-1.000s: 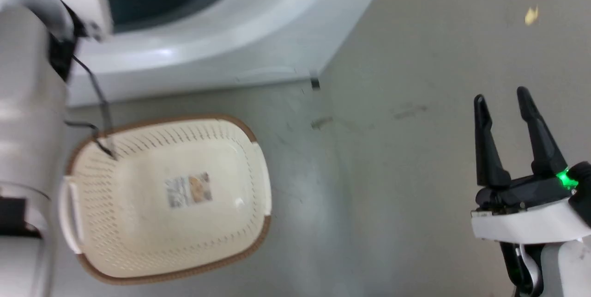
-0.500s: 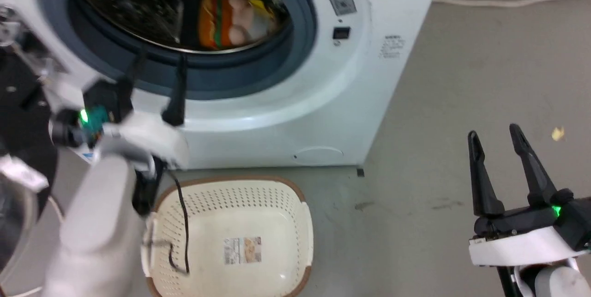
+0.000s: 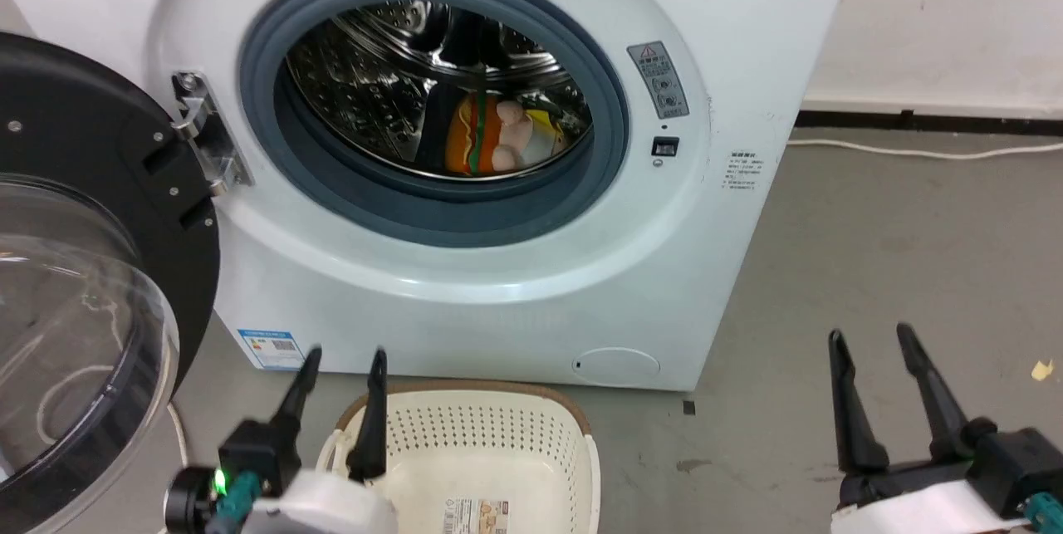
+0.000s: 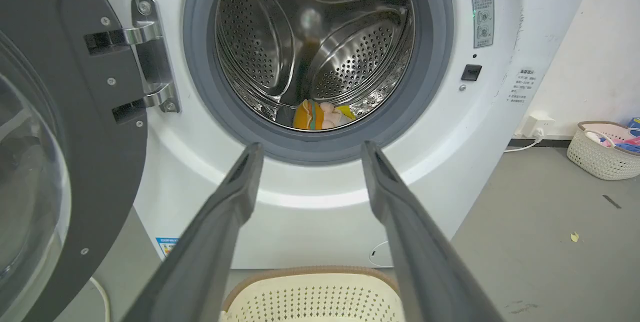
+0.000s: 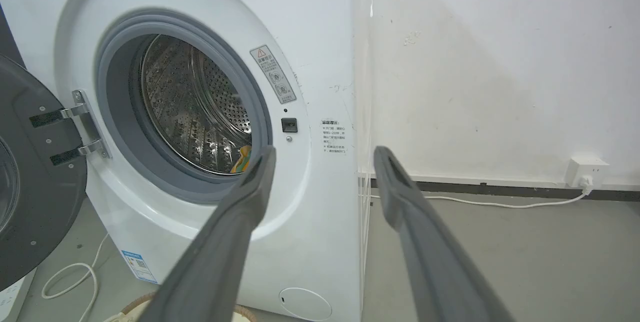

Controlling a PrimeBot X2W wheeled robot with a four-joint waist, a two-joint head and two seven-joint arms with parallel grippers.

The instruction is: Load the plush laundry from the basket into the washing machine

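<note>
Grey floor and a white wall frame the washer, and the head camera has tipped up from the floor to take in its front. Low at the left, the left gripper [image 3: 345, 353] hangs with its fingers spread and nothing between them, just beside the rim of the basket [image 3: 465, 389]. Half a second ago it was up at the porthole lip, so it has drawn back from the washing machine [image 3: 498, 301]. The right gripper [image 3: 869, 333] is likewise spread and empty, well off over bare floor as before.

The visible part of the basket holds only its paper label [image 3: 477, 513]. The orange bun [image 3: 467, 139] and the doll [image 3: 516, 134] lie touching at the bottom of the drum [image 3: 374, 77], and the door [image 3: 83, 285] is swung wide. Loading looks finished.
</note>
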